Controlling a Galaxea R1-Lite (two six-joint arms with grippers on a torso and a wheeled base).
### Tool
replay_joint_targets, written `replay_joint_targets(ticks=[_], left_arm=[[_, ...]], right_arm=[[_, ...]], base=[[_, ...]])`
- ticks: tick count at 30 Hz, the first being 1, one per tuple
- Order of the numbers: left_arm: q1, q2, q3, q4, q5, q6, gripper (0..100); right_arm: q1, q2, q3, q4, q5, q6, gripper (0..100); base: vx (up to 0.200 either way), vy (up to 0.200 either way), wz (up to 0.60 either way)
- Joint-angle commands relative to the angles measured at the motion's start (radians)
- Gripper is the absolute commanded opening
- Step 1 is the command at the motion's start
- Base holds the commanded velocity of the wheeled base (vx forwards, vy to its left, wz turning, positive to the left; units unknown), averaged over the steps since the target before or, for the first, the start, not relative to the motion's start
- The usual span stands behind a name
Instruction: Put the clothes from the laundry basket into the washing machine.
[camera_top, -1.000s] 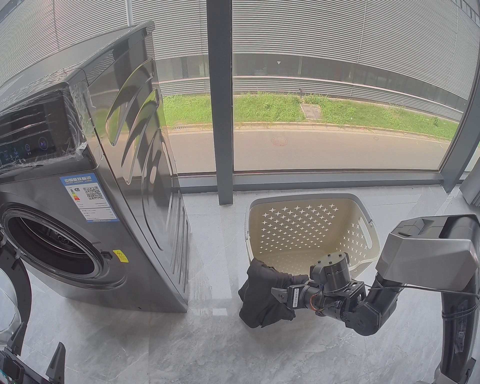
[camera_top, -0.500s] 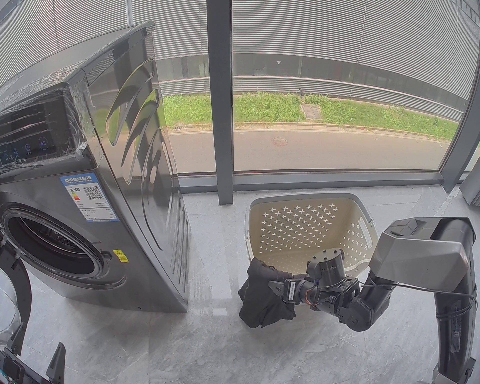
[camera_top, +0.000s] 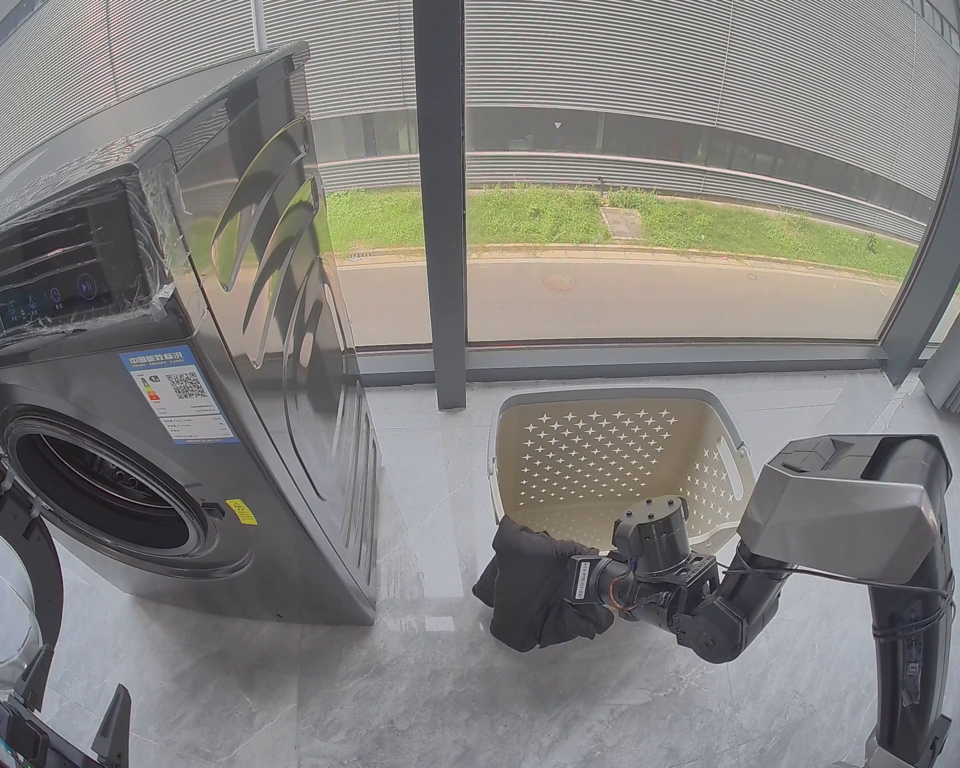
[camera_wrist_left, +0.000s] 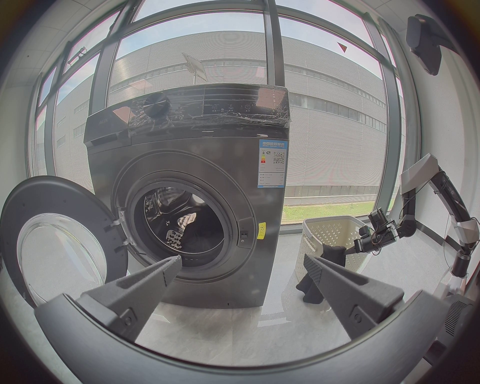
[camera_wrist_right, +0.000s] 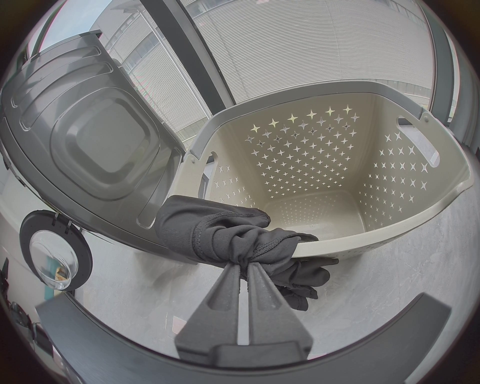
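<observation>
Clothing (camera_top: 535, 595), black and bunched, hangs over the rim of the laundry basket (camera_top: 620, 398) at its 7 o'clock corner in the head view. Most of the fabric falls outside the wall toward the floor (camera_top: 400, 690); whether it touches the floor I cannot tell. The right hand (camera_wrist_right: 243, 267) pinches a fold of this cloth, its fingers pressed together on it just outside the rim. The basket is cream-coloured, with star-shaped holes in its walls and a handle slot on its 3 o'clock side. At 9 o'clock from the basket, apart from it, stands the grey washing machine (camera_top: 200, 420), its round door (camera_wrist_left: 55, 240) swung wide and the drum mouth (camera_wrist_left: 182, 225) uncovered. The left hand (camera_wrist_left: 240, 260) hangs low in front of that mouth, fingers spread and holding nothing. A window (camera_top: 650, 250) with a dark post (camera_top: 440, 200) runs behind the basket at 12 o'clock.
</observation>
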Motion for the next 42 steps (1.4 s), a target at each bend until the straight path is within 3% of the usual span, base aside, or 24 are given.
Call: replay_joint_targets(ticks=[1, 9, 20, 21, 26, 34, 42], left_arm=[[0.000, -0.016, 0.018, 0.000, -0.001, 0.000, 100], [0.000, -0.016, 0.018, 0.001, -0.001, 0.000, 100], [0.000, -0.016, 0.018, 0.000, 0.001, 0.000, 100], [0.000, -0.016, 0.018, 0.000, 0.001, 0.000, 100], [0.000, -0.016, 0.018, 0.001, 0.001, -0.002, 100], [0.000, -0.016, 0.018, 0.001, -0.001, -0.002, 100], [0.000, -0.016, 0.018, 0.000, -0.001, -0.002, 100]], right_arm=[[0.007, -0.043, 0.021, -0.007, 0.000, 0.003, 0], [0.001, -0.187, 0.106, 0.009, 0.003, 0.003, 0], [-0.001, -0.098, 0.107, -0.026, 0.002, -0.002, 0], [0.001, -0.091, 0.101, -0.028, 0.002, -0.003, 100], [-0.004, -0.063, 0.086, -0.040, 0.003, -0.020, 100], [-0.033, -0.032, 0.068, -0.043, 0.014, -0.120, 100], [-0.022, -0.002, 0.054, -0.076, 0.045, -0.163, 100]], base=[[0.000, 0.000, 0.00], [0.000, 0.000, 0.00], [0.000, 0.000, 0.00], [0.000, 0.000, 0.00], [0.000, 0.000, 0.00], [0.000, 0.000, 0.00], [0.000, 0.000, 0.00]])
